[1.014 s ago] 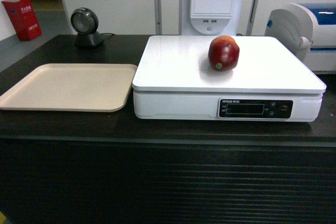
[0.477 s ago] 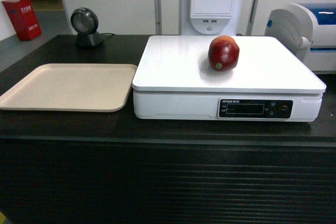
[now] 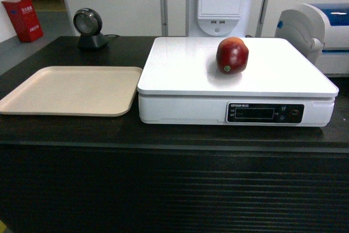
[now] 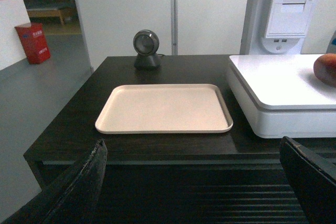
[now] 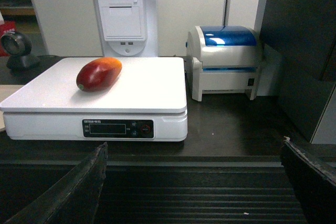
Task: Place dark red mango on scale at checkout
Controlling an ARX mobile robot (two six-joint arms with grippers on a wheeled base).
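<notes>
- The dark red mango (image 3: 232,55) lies on the white platform of the scale (image 3: 185,69), about midway between the platform's left and right sides and toward its back, with nothing gripping it.
- In the right wrist view the mango (image 5: 98,74) shows its full oval: the long axis runs roughly level across the platform, slanting from front-left to back-right, with the orange-yellow end at the upper right and the dark red end at the lower left.
- The head view looks nearly along that axis, so the fruit appears almost round, with a small sticker on the end facing the camera.
- The left wrist view catches only a sliver of the mango (image 4: 326,68) at the right edge.
- The scale (image 5: 52,124) stands on the dark desk of the checkout (image 3: 163,189), its display panel and buttons facing forward.
- A beige tray (image 3: 71,91) sits just beside the scale on the left; the left wrist view shows it whole (image 4: 164,108), with a round barcode scanner (image 4: 146,49) behind it.
- Only the right wrist view shows the whole white and blue label printer (image 5: 227,61) to the right of the scale; the receipt printer stand (image 5: 124,17) rises behind.
- The left gripper (image 4: 194,192) and right gripper (image 5: 194,192) each show two dark fingers set wide apart at the lower corners, jaws released and holding nothing, in front of the ribbed desk front.
</notes>
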